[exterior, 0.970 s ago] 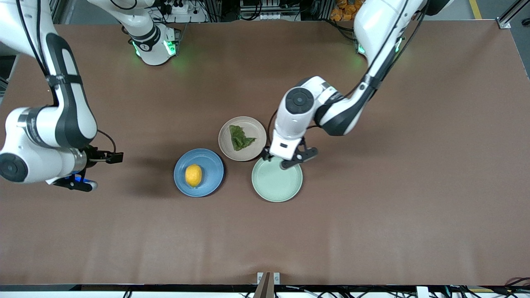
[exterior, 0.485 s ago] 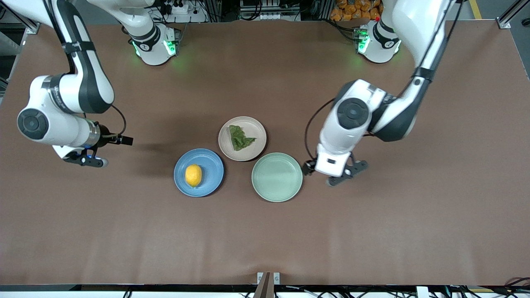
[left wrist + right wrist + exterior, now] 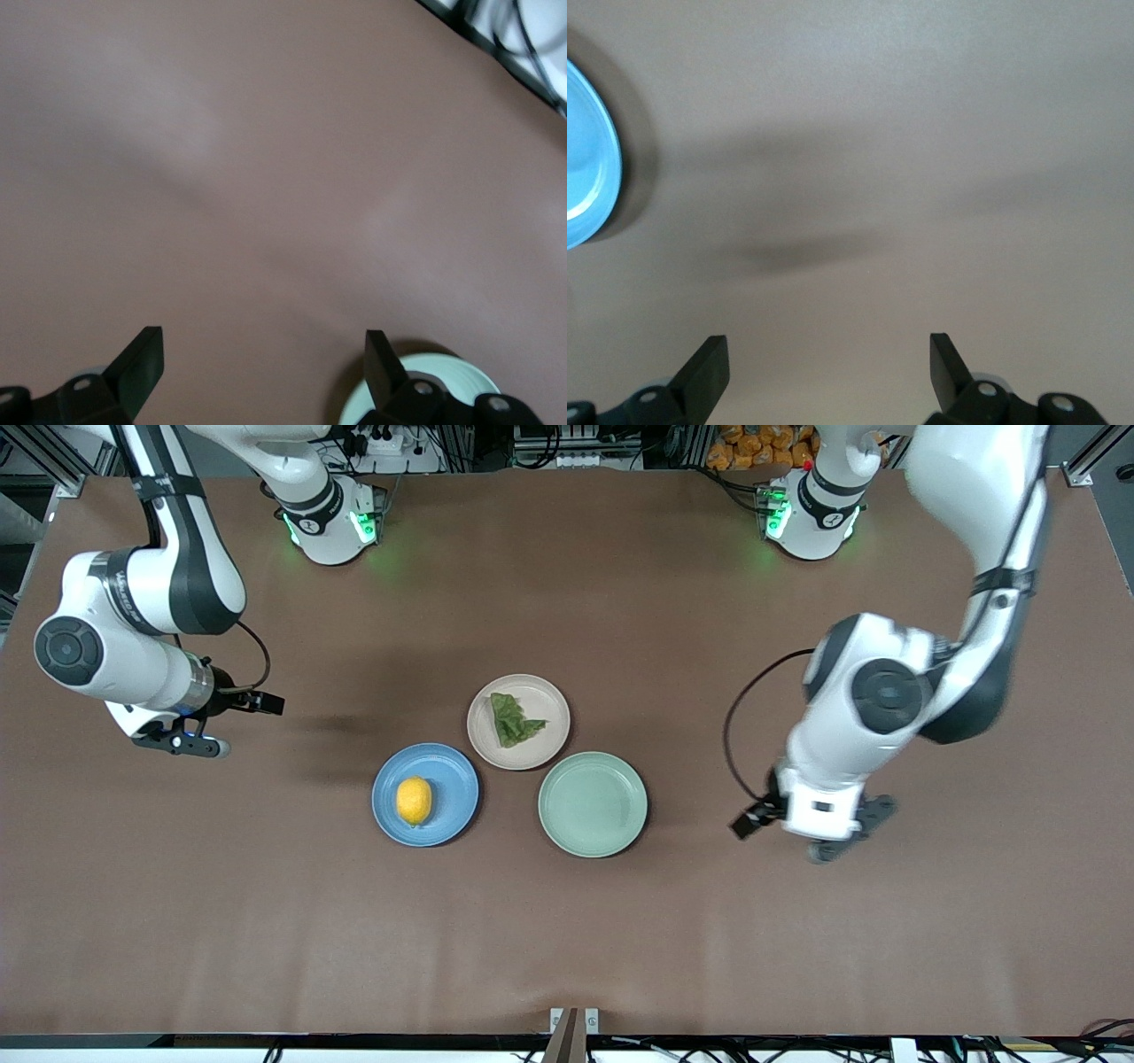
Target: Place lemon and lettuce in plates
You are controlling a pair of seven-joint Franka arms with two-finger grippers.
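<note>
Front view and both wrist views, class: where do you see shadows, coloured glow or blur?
Front view: green glow spills onto the table beside both arm bases, and a soft shadow stretches toward the blue plate. Left wrist view: softly blurred, pale streaks on the table. Right wrist view: dark shadow bands cross the table.

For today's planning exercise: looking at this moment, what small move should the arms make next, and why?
Probably none beyond parking: the lemon lies in the blue plate, the lettuce in the beige plate, and both the left gripper and right gripper hang open over bare table.
</note>
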